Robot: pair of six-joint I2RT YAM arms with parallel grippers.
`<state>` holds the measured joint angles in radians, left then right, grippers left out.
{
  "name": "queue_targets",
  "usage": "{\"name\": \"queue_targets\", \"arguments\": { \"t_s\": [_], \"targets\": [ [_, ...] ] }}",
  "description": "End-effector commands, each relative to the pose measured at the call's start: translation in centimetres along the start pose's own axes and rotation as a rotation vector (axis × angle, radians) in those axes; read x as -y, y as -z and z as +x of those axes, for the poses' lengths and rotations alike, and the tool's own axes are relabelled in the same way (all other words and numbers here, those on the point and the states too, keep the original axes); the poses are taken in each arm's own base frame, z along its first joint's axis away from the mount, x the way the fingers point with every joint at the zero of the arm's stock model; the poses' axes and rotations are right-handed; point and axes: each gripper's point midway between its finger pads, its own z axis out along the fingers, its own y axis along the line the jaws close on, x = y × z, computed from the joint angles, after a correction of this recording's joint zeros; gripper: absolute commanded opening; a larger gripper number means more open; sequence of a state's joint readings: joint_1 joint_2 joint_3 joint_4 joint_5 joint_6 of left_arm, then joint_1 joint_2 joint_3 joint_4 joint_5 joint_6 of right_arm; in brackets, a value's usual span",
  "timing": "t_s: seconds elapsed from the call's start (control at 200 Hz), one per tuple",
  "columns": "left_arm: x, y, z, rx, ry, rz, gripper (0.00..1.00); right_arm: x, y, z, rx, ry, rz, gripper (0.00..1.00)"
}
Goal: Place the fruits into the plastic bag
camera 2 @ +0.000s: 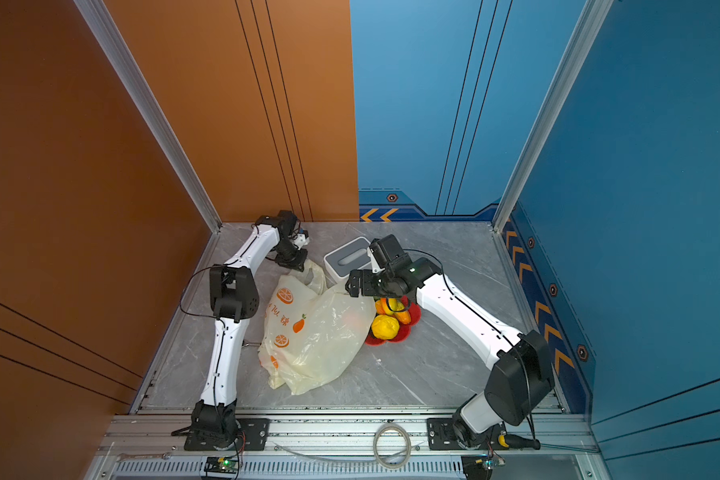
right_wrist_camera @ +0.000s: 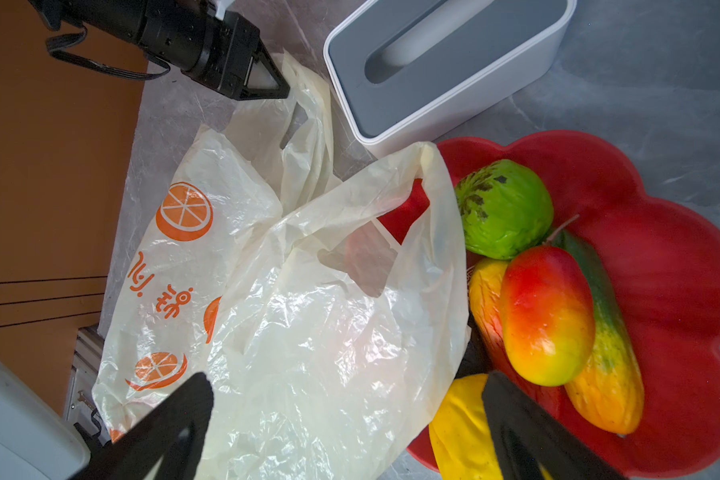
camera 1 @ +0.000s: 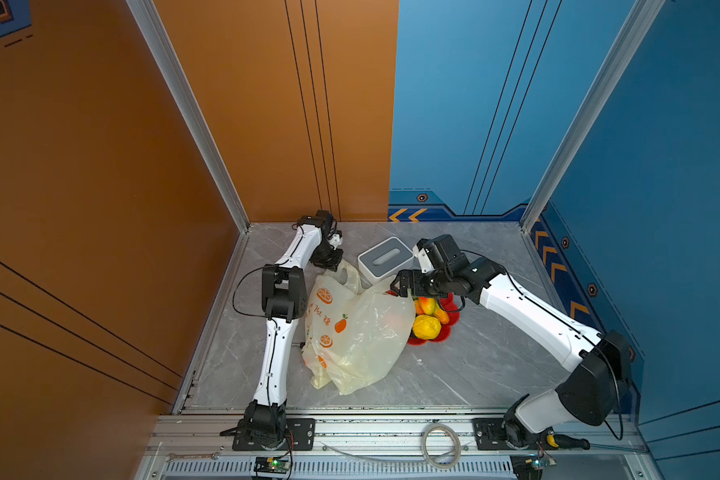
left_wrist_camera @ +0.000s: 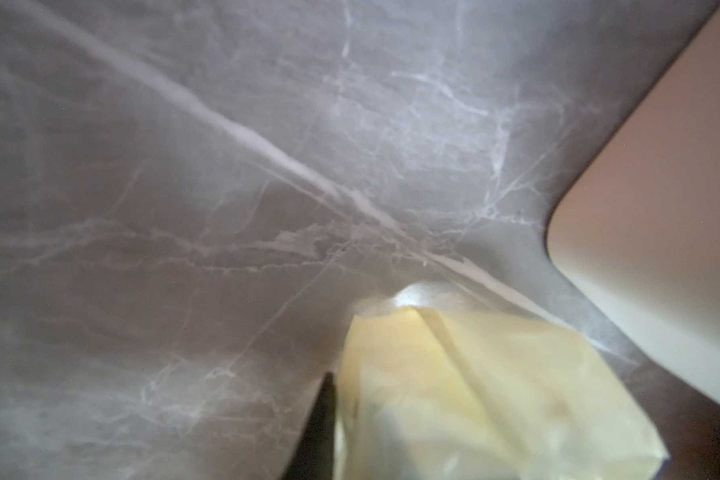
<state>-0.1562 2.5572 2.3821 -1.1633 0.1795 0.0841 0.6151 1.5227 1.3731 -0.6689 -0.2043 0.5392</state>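
Closely, plastic bag [right_wrist_camera: 308,332] overlapping dish [right_wrist_camera: 682,270] (red)

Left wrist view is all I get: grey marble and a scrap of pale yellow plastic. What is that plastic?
Observer: It is a handle loop of the plastic bag; the left gripper is shut on it.
Operator: Where are the fruits?
Observer: The fruits lie piled in a red flower-shaped dish right beside the bag.
Operator: And the other arm?
Observer: The right gripper hangs open over the bag's edge next to the dish.
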Motion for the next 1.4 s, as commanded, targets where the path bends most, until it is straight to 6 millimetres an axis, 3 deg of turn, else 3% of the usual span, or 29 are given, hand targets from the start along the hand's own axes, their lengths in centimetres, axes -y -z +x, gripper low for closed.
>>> {"name": "queue_targets", "arguments": {
  "t_s": [0.0, 0.205, 0.431, 0.576, 0.721, 0.841, 0.971, 1.116, 1.207, 1.392],
  "targets": [
    [0.7, 1.5, 0.8, -0.008, 0.002, 0.019, 0.00, -0.3, 0.3, -1.3, 0.043, -0.010, 0.002, 1.00],
    [1.5, 8.1, 1.7, 0.071, 0.018, -0.017, 0.00, -0.3, 1.5, -2.4, 0.081, -0.015, 0.000, 1.00],
    [3.9, 18.8, 2.8, 0.271, 0.001, -0.036, 0.00, -1.4, 2.9, -3.3, 0.109, -0.006, -0.033, 1.00],
    [6.9, 24.8, 4.2, 0.402, -0.050, -0.052, 0.00, -2.1, 4.1, -3.8, 0.108, 0.008, -0.051, 1.00],
    [10.5, 29.5, 6.1, 0.516, -0.120, -0.102, 0.00, -3.5, 5.9, -4.8, 0.122, 0.003, -0.096, 1.00],
    [12.5, 31.7, 7.6, 0.600, -0.128, -0.126, 0.00, -4.3, 6.9, -5.1, 0.130, -0.037, -0.130, 1.00],
    [14.2, 33.1, 9.4, 0.695, -0.106, -0.096, 0.00, -4.9, 6.8, -4.0, 0.086, -0.151, -0.200, 1.00],
    [15.4, 33.6, 11.2, 0.740, -0.087, -0.040, 0.00, -5.5, 5.5, -3.2, 0.055, -0.343, -0.340, 1.00],
    [15.9, 33.5, 11.9, 0.740, -0.095, -0.027, 0.00, -5.8, 4.7, -3.4, 0.063, -0.459, -0.423, 0.94],
    [16.8, 33.4, 12.9, 0.742, -0.121, -0.026, 0.00, -5.4, 2.0, -3.0, 0.033, -0.561, -0.431, 0.88]
  ]
}}
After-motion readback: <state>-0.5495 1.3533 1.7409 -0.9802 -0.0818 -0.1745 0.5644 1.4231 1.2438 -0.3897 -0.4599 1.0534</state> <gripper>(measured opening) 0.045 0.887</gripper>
